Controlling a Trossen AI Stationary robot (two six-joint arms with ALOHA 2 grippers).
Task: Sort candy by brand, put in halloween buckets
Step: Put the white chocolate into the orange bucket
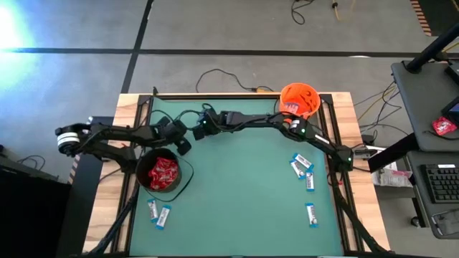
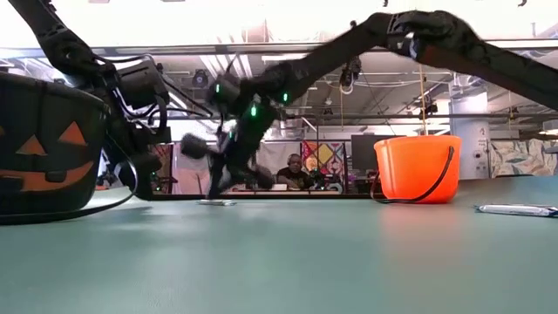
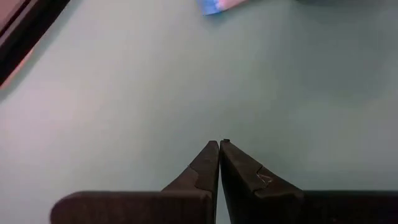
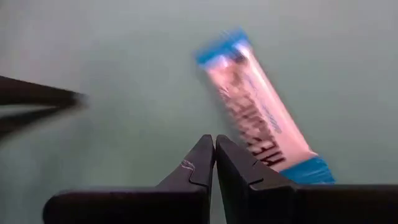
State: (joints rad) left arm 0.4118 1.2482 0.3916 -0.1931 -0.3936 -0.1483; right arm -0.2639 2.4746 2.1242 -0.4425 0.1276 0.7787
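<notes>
Nearest the front table edge, two white-and-blue bars (image 1: 158,212) lie on the green mat (image 1: 244,193) just below the black bucket (image 1: 163,174), which is packed with red packets (image 1: 164,172). Toward the right side, three more bars (image 1: 302,169) cluster together and one bar (image 1: 311,214) sits alone nearer the front. Mid-table, the left gripper (image 3: 219,149) hovers over bare mat beside the black bucket, fingers pressed together with nothing between them. The right gripper (image 4: 215,144), reaching across to the left half, is likewise clenched empty, a bar (image 4: 261,127) lying just beyond its tips. At the far edge stands the orange bucket (image 1: 299,99).
</notes>
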